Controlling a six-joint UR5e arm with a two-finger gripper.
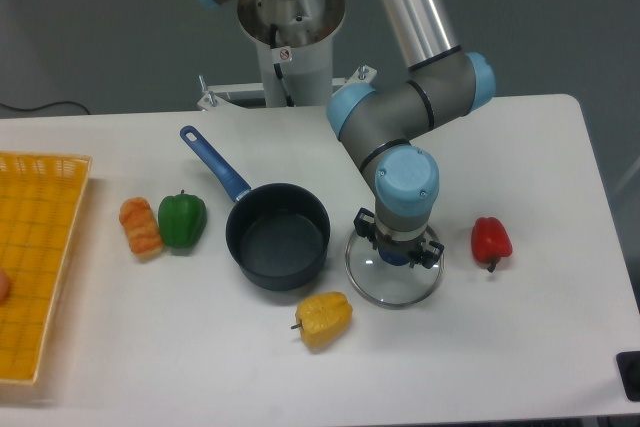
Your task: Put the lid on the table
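Note:
The round glass lid (388,287) with a thin metal rim sits low over the white table (520,347), just right of the dark saucepan (277,237). My gripper (398,254) points straight down over the lid's centre and has its fingers around its knob, which the wrist mostly hides. Whether the lid's rim touches the tabletop or hangs just above it does not show.
A yellow pepper (323,318) lies just front-left of the lid and a red pepper (491,240) to its right. A green pepper (181,219) and an orange vegetable (141,226) lie left of the pan. A yellow woven tray (35,257) stands at the left edge.

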